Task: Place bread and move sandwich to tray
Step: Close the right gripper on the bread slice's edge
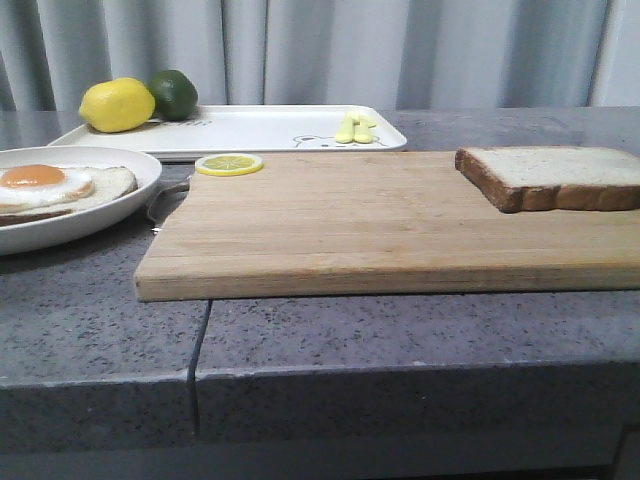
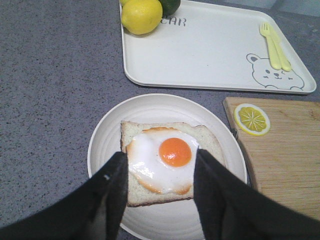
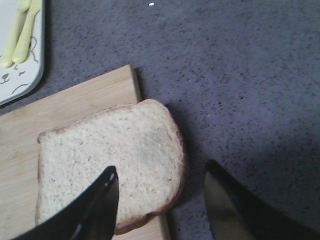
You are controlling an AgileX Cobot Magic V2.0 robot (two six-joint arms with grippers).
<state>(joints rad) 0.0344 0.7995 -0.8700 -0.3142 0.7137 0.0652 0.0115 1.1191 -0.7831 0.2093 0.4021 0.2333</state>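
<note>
I'm seeing the bread (image 1: 560, 176), a thick pale slice with a brown crust, lying flat at the cutting board's (image 1: 340, 225) 3 o'clock end, one corner overhanging the grey counter (image 1: 400, 340). My right gripper (image 3: 160, 200) is hanging above it, jaws apart. The left gripper (image 2: 159, 195) is sitting spread wide over the sandwich (image 2: 167, 160): fried egg with orange yolk on toast, on its round plate (image 2: 110, 135) at 9 o'clock. The tray (image 1: 250, 130) is lying at 12 o'clock.
</note>
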